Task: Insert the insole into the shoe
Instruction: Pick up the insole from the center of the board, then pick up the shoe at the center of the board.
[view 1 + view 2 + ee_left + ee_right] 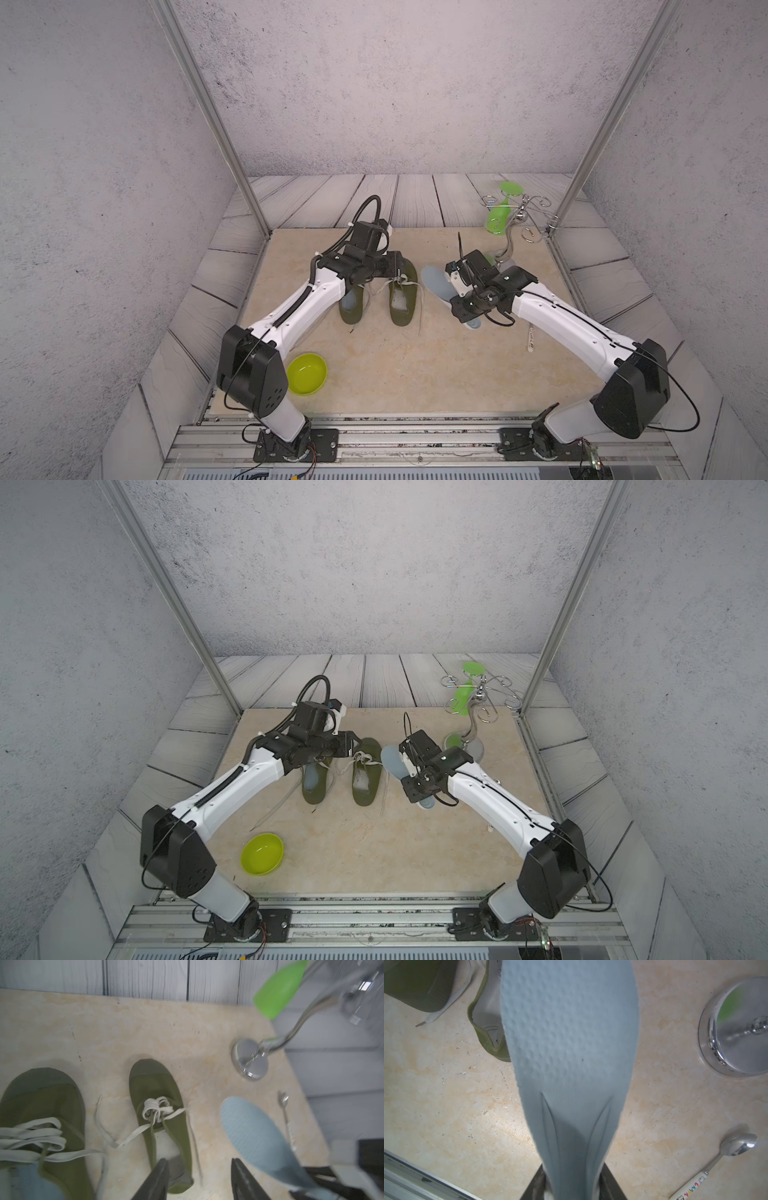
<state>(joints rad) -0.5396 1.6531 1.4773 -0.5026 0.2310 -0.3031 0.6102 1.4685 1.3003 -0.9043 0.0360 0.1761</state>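
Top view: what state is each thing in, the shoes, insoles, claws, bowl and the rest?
shoe by the left arm: fitted insole inside.
other shoe: no blue insole inside.
held insole: lifted, pinched at one end.
right gripper: shut on the held insole.
left gripper: open, empty.
bowl: upright, empty.
goblet: hanging upside down on the rack.
spoon: lying flat.

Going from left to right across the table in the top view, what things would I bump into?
Lime green bowl → first olive shoe → second olive shoe → blue insole → spoon
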